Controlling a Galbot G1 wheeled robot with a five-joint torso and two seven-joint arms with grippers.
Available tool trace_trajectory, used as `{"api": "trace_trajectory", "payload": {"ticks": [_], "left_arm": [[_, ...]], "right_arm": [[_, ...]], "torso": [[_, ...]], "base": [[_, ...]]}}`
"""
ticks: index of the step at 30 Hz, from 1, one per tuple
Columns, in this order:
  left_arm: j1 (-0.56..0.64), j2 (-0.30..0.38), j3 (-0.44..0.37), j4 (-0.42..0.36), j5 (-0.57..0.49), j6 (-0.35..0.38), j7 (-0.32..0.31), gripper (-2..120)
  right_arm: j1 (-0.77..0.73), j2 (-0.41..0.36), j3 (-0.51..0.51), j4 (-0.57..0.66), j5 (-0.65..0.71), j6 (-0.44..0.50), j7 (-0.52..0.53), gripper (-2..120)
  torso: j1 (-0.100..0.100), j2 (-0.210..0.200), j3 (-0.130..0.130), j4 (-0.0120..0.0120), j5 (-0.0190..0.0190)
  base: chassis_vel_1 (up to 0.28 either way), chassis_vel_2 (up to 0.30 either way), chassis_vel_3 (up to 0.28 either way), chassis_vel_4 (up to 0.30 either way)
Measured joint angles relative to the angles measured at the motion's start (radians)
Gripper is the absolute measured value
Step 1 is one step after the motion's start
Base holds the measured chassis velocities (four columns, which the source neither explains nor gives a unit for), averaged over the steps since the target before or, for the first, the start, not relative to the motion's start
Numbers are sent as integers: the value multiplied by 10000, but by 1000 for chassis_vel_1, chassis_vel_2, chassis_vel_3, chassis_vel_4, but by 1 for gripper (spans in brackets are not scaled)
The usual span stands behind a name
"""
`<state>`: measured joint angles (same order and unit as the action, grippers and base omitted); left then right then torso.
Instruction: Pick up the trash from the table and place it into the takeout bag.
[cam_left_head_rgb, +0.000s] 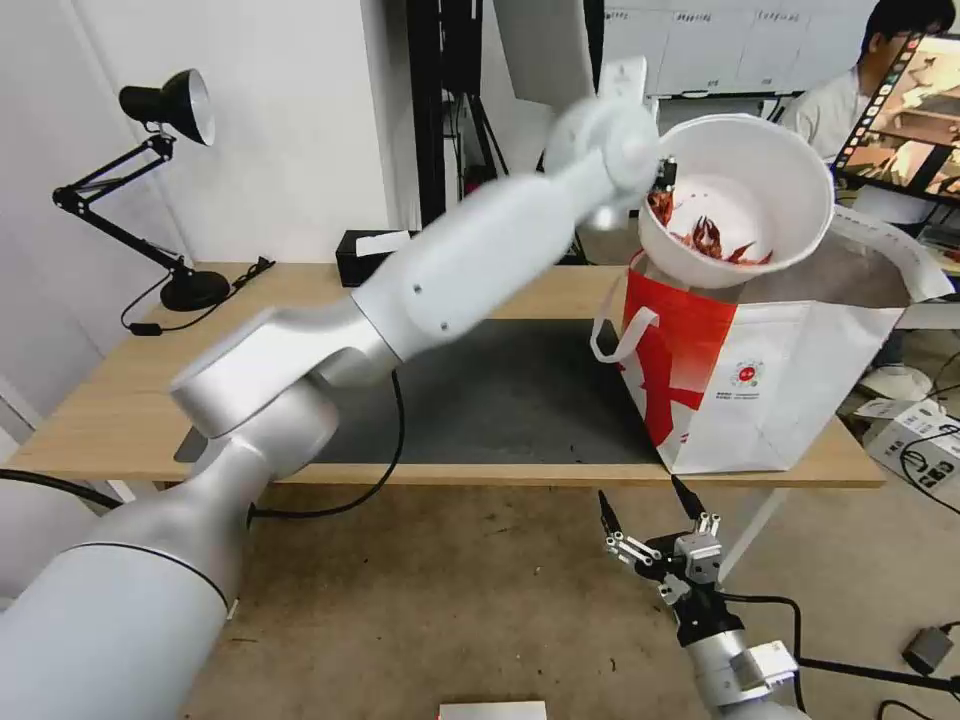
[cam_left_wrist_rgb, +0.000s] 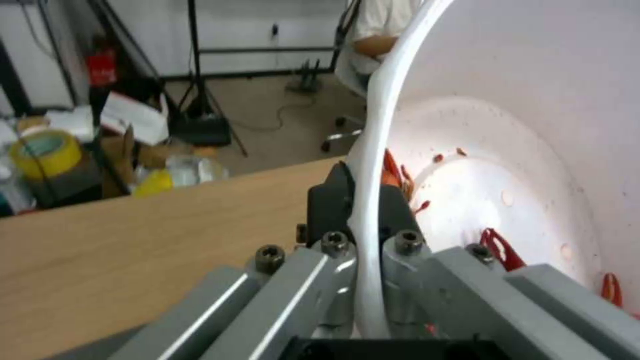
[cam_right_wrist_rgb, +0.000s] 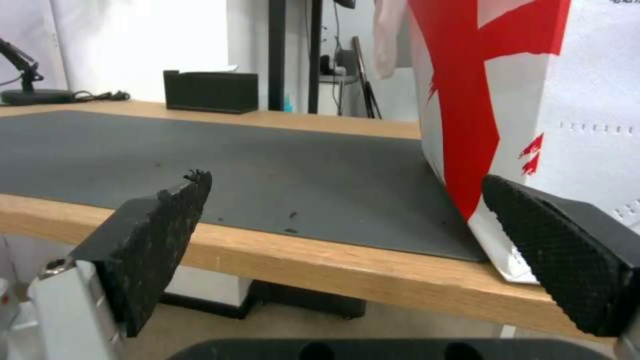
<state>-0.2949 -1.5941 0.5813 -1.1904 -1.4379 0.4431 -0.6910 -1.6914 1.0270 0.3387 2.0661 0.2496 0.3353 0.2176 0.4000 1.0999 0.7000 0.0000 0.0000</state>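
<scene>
My left gripper (cam_left_head_rgb: 662, 180) is shut on the rim of the white round bowl (cam_left_head_rgb: 745, 195), which it holds tilted in the air above the open top of the red-and-white takeout bag (cam_left_head_rgb: 760, 385). Red crayfish shells (cam_left_head_rgb: 712, 242) lie in the bowl's low side. In the left wrist view the black fingers (cam_left_wrist_rgb: 333, 202) pinch the bowl's rim (cam_left_wrist_rgb: 373, 165) from both sides. The bag stands at the right end of the light-wood table (cam_left_head_rgb: 110, 410), on the dark grey mat (cam_left_head_rgb: 500, 395). My right gripper (cam_left_head_rgb: 642, 505) is held open in front of the table's front edge, near the bag's foot (cam_right_wrist_rgb: 533, 125).
A black tissue box (cam_left_head_rgb: 372, 255) stands at the table's back edge and a black desk lamp (cam_left_head_rgb: 160, 180) at its back left. A cable (cam_left_head_rgb: 385, 470) droops from my left arm over the table's front edge. Boxes and cables lie on the floor at the right.
</scene>
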Motion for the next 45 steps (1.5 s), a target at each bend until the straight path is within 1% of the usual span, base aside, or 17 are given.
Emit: {"api": "trace_trajectory", "payload": {"ticks": [3, 6, 18, 21, 22, 25, 26, 29, 33, 38, 39, 40, 43, 44, 45], "left_arm": [[120, 6, 349, -236, 470, -247, 181, 0], [130, 6, 461, -323, 599, -276, 256, 0], [175, 35, 610, -463, 518, -71, 391, 0], [175, 121, 544, -635, 29, 338, 869, 0], [175, 121, 544, -635, 29, 338, 869, 0], [174, 249, 535, -773, -220, 806, 1433, 0], [174, 249, 535, -773, -220, 806, 1433, 0], [174, 299, 563, -799, -302, 1170, 1700, 0], [187, 313, 639, -763, -297, 1366, 1945, 0], [247, 298, 729, -745, -276, 1467, 2054, 0], [269, 283, 752, -751, -255, 1523, 2051, 4], [269, 283, 752, -751, -255, 1523, 2051, 4], [324, 245, 805, -764, -208, 1677, 2049, 19], [324, 245, 805, -764, -208, 1677, 2049, 19], [337, 223, 819, -755, -191, 1714, 2036, 23]], "right_arm": [[1, 0, 0, 0, 0, 0, 0, 100], [1, 0, 0, 0, 0, 0, 0, 100], [0, 0, 0, 0, 0, 0, 0, 100], [0, 0, 0, 0, 0, 0, 0, 100], [0, 0, 0, 0, 0, 0, 0, 100], [0, 0, 0, 0, 0, 0, 0, 100], [0, 0, 0, 0, 0, 0, 0, 100], [0, 0, 0, 0, 0, 0, 0, 100], [0, 0, 0, 0, 0, 0, 0, 100], [0, 0, 0, 0, 0, 0, 0, 100], [0, 0, 0, 0, 0, 0, 0, 100], [0, 0, 0, 0, 0, 0, 0, 100], [1, 0, 0, 0, 0, 0, -1, 100], [1, 0, 0, 0, 0, 0, -1, 100], [0, 0, 0, 0, 0, 0, 0, 100]], "torso": [[0, 0, 0, -1, 1], [0, 0, 0, -1, 1], [-1, 0, 0, 0, 0], [0, 0, 0, 0, 0], [0, 0, 0, 0, 0], [0, 0, -1, -1, 0], [0, 0, -1, -1, 0], [0, 1, 0, 0, 0], [0, 0, -1, 0, 0], [0, 0, -1, 0, 0], [-1, 0, 0, 0, 0], [-1, 0, 0, 0, 0], [0, 1, -1, 0, 0], [0, 1, -1, 0, 0], [0, 1, 0, 0, 0]], "base": [[0, 0, 0, 0], [0, 0, 0, 0], [0, 0, 0, 0], [0, 0, 0, 0], [0, 0, 0, 0], [0, 0, 0, 0], [0, 0, 0, 0], [0, 0, 0, 0], [0, 0, 0, 0], [0, 0, 0, 0], [0, 0, 0, 0], [0, 0, 0, 0], [0, 0, 0, 0], [0, 0, 0, 0], [0, 0, 0, 0]]}}
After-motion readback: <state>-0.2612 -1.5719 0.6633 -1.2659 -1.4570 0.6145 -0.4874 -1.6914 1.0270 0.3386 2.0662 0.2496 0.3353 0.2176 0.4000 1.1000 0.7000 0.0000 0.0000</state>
